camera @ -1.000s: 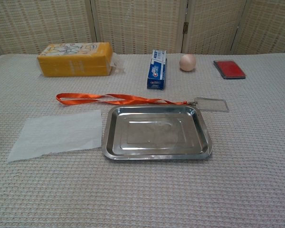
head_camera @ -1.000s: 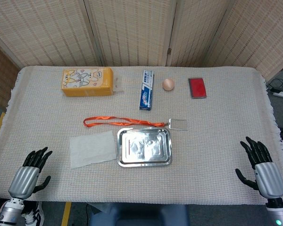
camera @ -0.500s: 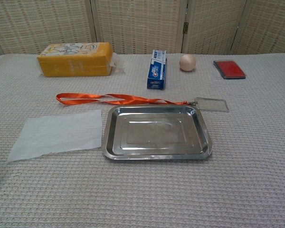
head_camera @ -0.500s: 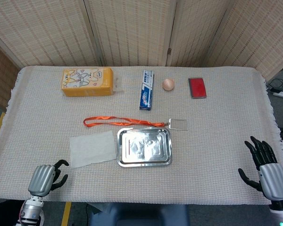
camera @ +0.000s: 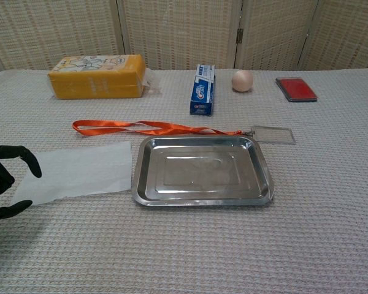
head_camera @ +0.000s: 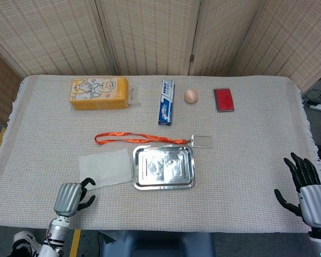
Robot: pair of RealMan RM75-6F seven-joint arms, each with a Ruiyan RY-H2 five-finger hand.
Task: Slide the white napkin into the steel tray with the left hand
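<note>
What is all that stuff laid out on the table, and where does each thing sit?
tissue pack: one, yellow, far left.
toothpaste box: one, blue and white, far middle.
egg: one, tan, right of the toothpaste box.
red case: one, red, far right.
lanyard: one, orange, behind the tray, ending in a clear badge holder.
steel tray: one, silver, centre.
white napkin: one, flat, left of the tray.
tablecloth: one, pale woven.
left hand: black fingers, at the napkin's near left corner.
right hand: near right edge, fingers spread, holding nothing.
</note>
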